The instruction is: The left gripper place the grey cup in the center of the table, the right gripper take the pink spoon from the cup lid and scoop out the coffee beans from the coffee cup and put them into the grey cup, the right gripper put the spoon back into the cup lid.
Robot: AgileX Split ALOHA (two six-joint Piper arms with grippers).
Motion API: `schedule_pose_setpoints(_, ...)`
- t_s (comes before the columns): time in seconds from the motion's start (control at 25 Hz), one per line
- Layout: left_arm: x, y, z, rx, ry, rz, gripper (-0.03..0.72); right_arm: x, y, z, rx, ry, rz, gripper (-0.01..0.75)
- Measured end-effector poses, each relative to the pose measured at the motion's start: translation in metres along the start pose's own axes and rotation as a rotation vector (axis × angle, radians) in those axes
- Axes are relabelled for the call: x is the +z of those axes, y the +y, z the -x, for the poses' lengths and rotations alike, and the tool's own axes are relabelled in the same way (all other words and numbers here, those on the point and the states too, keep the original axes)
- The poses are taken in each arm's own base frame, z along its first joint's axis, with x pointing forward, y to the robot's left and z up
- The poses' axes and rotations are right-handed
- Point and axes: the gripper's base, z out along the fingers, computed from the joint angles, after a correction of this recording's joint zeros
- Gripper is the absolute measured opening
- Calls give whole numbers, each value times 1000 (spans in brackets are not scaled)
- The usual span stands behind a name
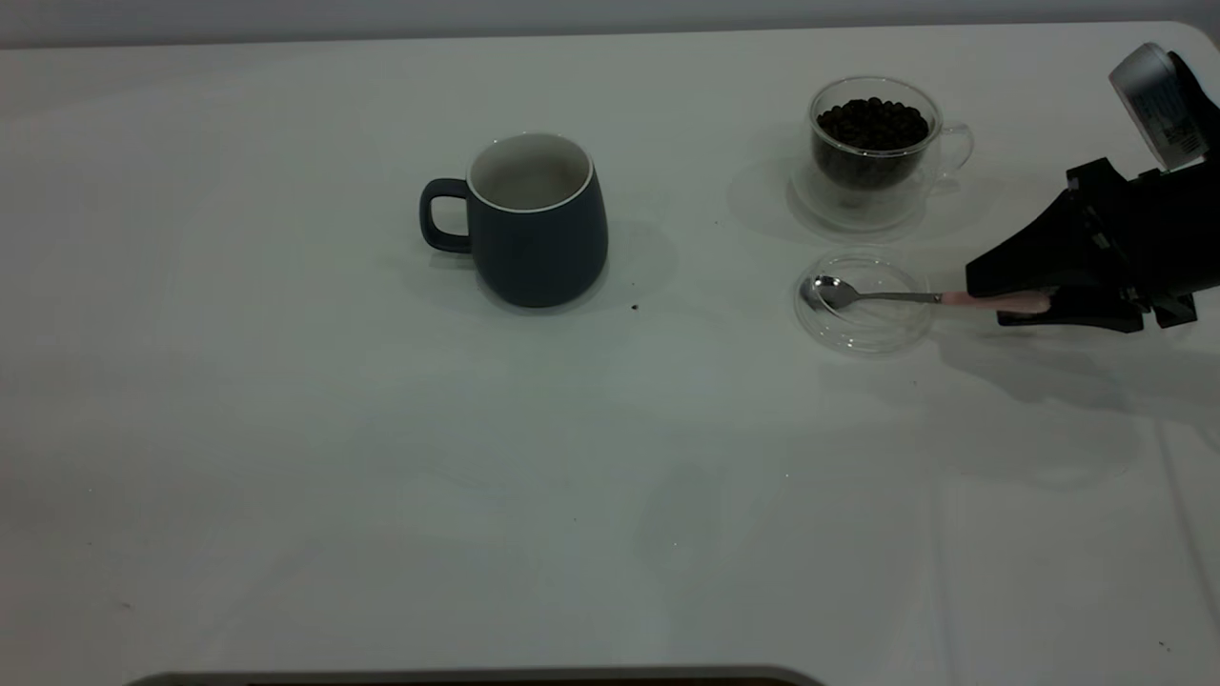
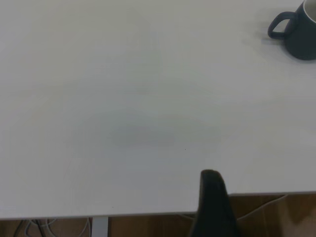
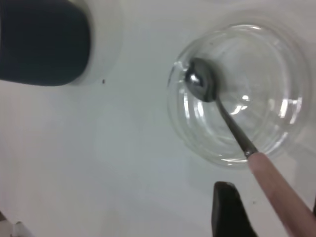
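The dark grey cup [image 1: 538,224] stands upright near the table's middle, its handle toward the left; it also shows in the left wrist view [image 2: 301,32] and the right wrist view [image 3: 42,42]. The glass coffee cup [image 1: 872,143] holds coffee beans at the back right. In front of it lies the clear cup lid [image 1: 863,303] [image 3: 242,94], with the spoon's [image 1: 834,292] [image 3: 202,84] metal bowl resting in it. The pink handle sticks out to the right, between the fingers of my open right gripper [image 1: 1012,303] [image 3: 270,197]. My left gripper [image 2: 213,202] hangs at the table's edge, far from the cup.
A glass saucer [image 1: 820,205] sits under the coffee cup. A few dark specks lie on the white table [image 1: 610,476] near the grey cup. The table's edge and cables beneath it show in the left wrist view.
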Motion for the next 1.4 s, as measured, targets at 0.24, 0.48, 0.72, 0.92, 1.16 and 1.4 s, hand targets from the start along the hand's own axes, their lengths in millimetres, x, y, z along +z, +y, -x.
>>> schedule_pose_setpoints(0.24, 0, 0, 0, -1, 0, 0, 569, -1, -9, 5, -17, -56, -95, 547)
schedule_pose_setpoints(0.48, 0, 0, 0, -1, 0, 0, 569, -5, -4, 21, -89, -165, -165, 586)
schedule_pose_setpoints(0.72, 0, 0, 0, -1, 0, 0, 569, -30, 85, 35, -233, -97, -283, 579)
schedule_pose_setpoints(0.92, 0, 0, 0, -1, 0, 0, 569, -70, 183, -4, -383, 157, -373, 577)
schedule_pose_setpoints(1.16, 0, 0, 0, -1, 0, 0, 569, -147, 222, -65, -251, 309, -757, 577)
schedule_pose_setpoints(1.4, 0, 0, 0, -1, 0, 0, 569, -187, 213, -120, -217, 241, -771, 577)
